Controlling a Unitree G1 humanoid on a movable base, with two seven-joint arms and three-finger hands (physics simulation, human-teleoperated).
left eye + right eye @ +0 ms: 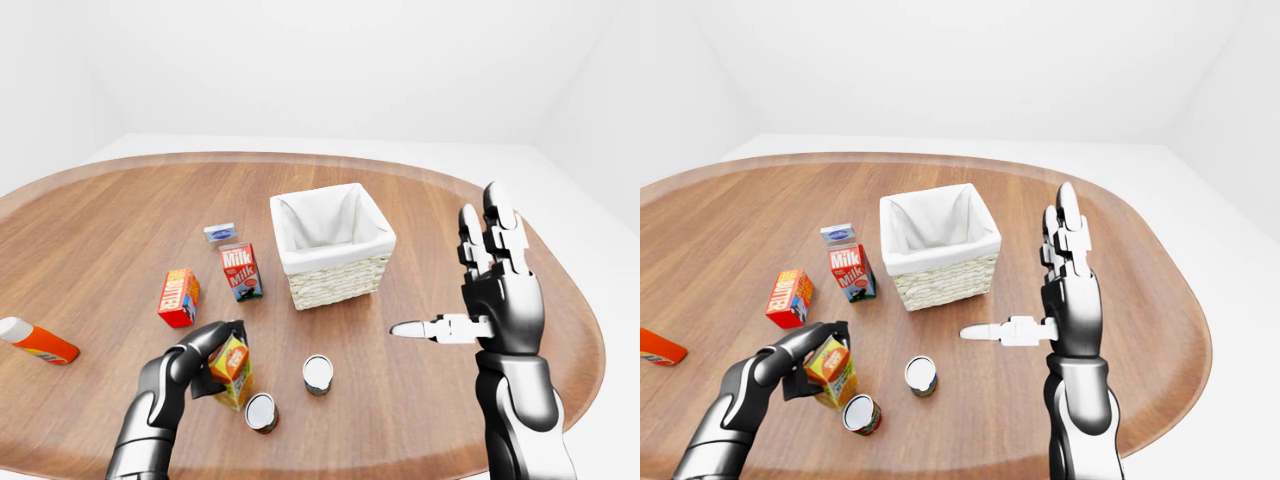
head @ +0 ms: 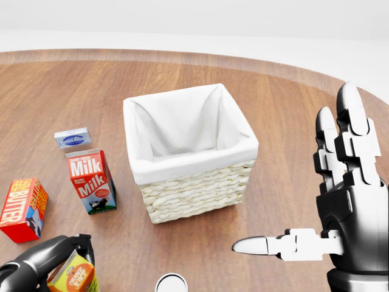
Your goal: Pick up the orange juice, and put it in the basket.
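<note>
The orange juice carton (image 1: 234, 368) stands on the wooden table at the lower left of the left-eye view. My left hand (image 1: 213, 352) is closed round its top and side. The white-lined wicker basket (image 1: 336, 281) stands at the table's middle, up and to the right of the carton, and it holds nothing. My right hand (image 1: 468, 292) is open and raised to the right of the basket, fingers pointing up and thumb pointing left. The head view shows only the carton's top (image 2: 74, 277) at its bottom-left corner.
A milk carton (image 1: 241, 271), a red butter box (image 1: 179, 297) and a small blue box (image 1: 220, 233) lie left of the basket. Two cans (image 1: 318, 374) (image 1: 261, 411) stand right of the juice. An orange bottle (image 1: 38, 341) lies at the far left.
</note>
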